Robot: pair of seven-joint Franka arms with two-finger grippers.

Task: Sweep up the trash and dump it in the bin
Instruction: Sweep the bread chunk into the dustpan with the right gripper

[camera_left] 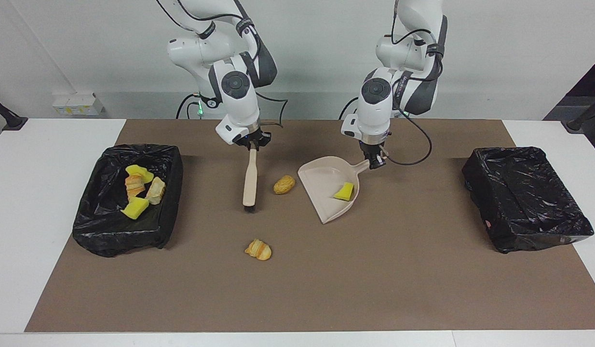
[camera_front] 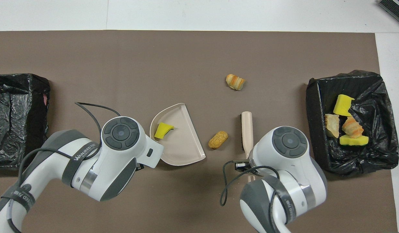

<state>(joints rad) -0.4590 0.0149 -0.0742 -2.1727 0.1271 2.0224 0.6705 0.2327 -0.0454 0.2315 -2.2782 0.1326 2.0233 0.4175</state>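
My right pincer (camera_left: 250, 145) clenches the beige wooden brush (camera_left: 249, 180); my left pincer (camera_left: 374, 163) grips the beige plastic dustpan (camera_left: 321, 185). Between them, the tan bread-like lump (camera_left: 284, 184) looks light, likely to roll.

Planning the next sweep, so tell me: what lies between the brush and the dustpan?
One tan bread-like lump lies on the mat between the brush and the dustpan, touching neither; both views show it.

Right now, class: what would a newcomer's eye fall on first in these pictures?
Mid-table, the right gripper holds a brush roughly level, and the left gripper holds a dustpan with a yellow wedge in it. A tan lump lies between them.
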